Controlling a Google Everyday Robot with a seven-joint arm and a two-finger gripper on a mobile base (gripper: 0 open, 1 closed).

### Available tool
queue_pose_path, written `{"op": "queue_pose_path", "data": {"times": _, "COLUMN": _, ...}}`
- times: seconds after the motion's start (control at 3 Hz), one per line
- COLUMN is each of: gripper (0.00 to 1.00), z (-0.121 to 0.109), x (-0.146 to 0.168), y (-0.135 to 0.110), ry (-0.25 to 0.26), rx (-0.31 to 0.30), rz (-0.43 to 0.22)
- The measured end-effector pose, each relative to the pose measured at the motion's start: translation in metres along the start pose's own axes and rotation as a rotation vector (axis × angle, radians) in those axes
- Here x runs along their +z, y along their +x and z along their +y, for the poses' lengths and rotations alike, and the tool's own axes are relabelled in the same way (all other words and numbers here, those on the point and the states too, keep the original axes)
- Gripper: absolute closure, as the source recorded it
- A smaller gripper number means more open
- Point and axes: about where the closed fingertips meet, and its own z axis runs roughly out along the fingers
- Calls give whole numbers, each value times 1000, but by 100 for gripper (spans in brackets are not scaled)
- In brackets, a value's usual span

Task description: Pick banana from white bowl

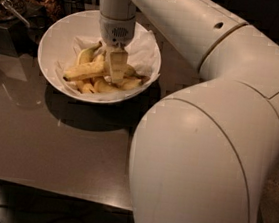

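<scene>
So the arm (185, 18) is basically all you see on the right: one big rounded white joint housing (197, 175) hogs the lower right foreground, there's a smaller rounded joint above it, and from there a long white link runs up and left across the top of the view. At the far end the wrist (118, 5) points straight down, a white cylinder with a little grey grille (118, 32) low on it. The gripper (117, 75) hangs vertical right under that, upper left of the view, tip down inside the white bowl (54, 43).
</scene>
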Motion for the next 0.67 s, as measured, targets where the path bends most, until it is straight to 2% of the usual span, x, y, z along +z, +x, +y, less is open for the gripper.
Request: {"op": "queue_pose_path", "data": {"times": 0.67, "gripper": 95, "z": -17, "x": 4, "y": -8, "ry": 59, "rx": -1, "rz": -28}}
